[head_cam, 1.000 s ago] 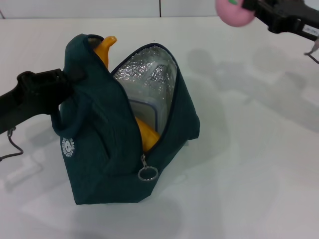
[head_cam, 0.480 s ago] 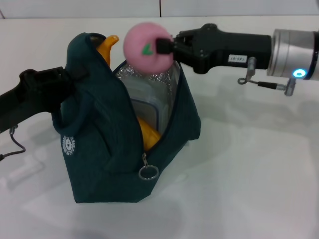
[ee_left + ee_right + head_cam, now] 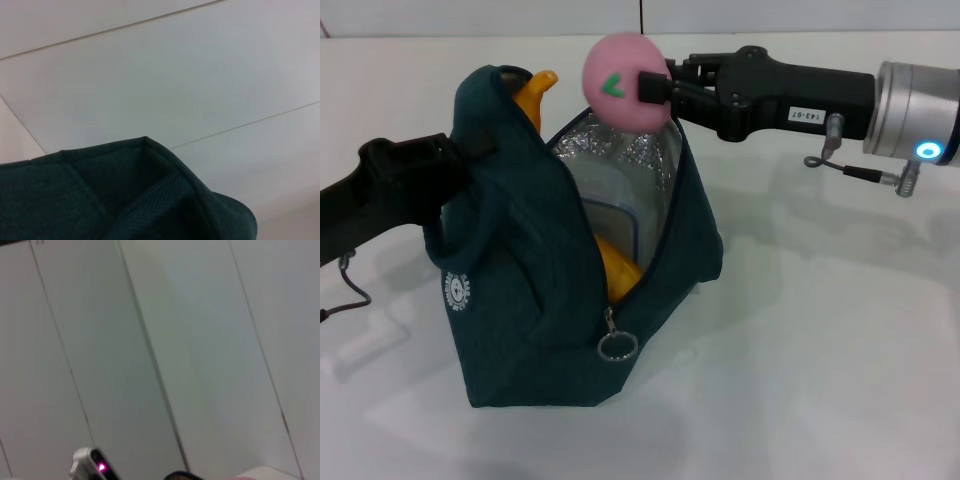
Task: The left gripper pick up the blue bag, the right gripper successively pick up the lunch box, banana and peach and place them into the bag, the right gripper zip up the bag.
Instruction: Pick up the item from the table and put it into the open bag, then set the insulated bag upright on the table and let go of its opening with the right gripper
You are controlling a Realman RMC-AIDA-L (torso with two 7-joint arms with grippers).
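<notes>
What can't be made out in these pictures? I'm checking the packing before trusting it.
- Left gripper, head view: fingers buried in the blue bag fabric; grip unseen.
- Lunch box, head view: only a corner shows; the bag wall hides the rest.
- Banana, head view: middle hidden by the bag.
- Right gripper, head view: only one finger shows against the peach.
- Wrist views: mostly wall panels and, for the left, fabric.

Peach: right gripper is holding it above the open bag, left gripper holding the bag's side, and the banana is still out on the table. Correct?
Not quite. The banana is not on the table: in the head view it is already in the blue bag, its tip poking out at the top. The rest holds: the right gripper has the peach above the opening, and the left gripper holds the bag's side.
</notes>
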